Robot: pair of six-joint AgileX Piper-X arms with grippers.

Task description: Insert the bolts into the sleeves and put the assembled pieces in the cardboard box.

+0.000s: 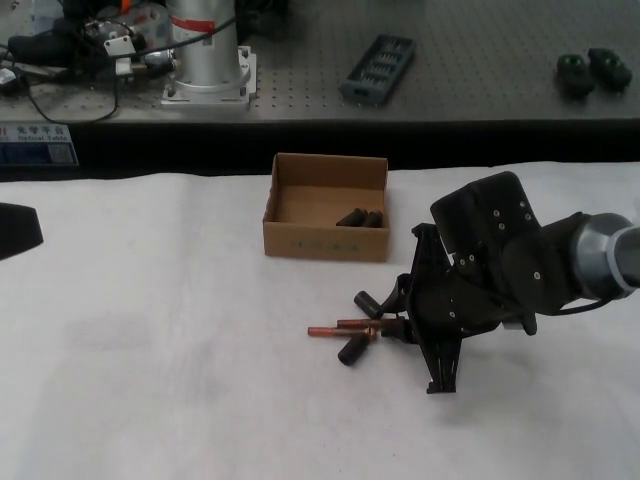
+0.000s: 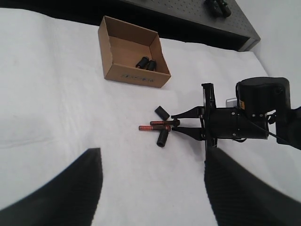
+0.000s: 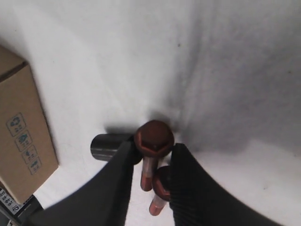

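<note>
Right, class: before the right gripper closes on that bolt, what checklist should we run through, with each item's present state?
1. Right gripper partly open, fingers either side of a bolt's head: ok.
2. Just one bolt between them: cannot tell; second bolt lies right alongside.
3. Sleeve clear of the fingers: not ok; it lies right beside one.
4. Cardboard box open, with room: ok; two dark pieces sit in one corner.
5. Left gripper open, away from the parts: ok.
</note>
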